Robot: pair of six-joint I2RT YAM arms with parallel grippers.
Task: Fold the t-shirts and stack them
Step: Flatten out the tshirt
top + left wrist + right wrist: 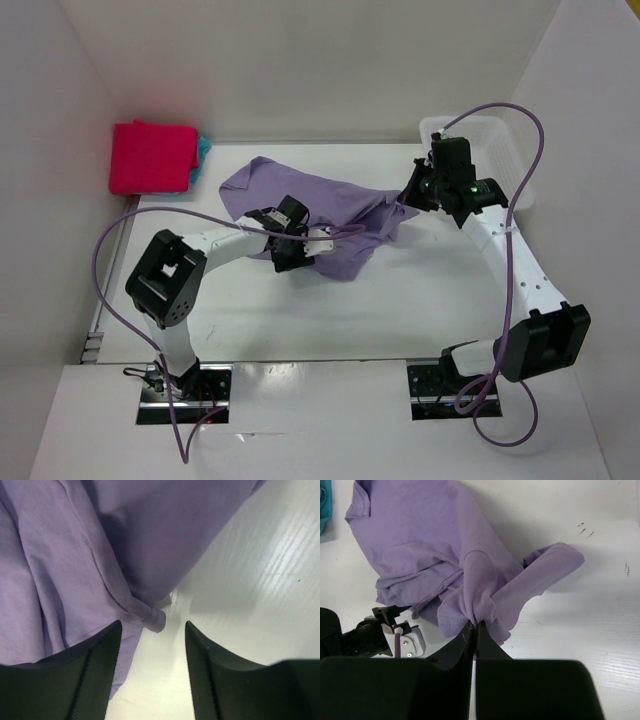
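I've got my right arm stretched in from the right, the right gripper (473, 626) pinched tight on a fold of the lavender shirt (320, 200) crumpled mid-table, while my left arm bends low over its near edge, the left gripper (152, 624) parted, gripping nothing.

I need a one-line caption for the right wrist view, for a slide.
Right tool shut on a bunched edge of the lavender shirt, the rest spread on the white table.

No readable text, labels, brands or numbers anywhere.
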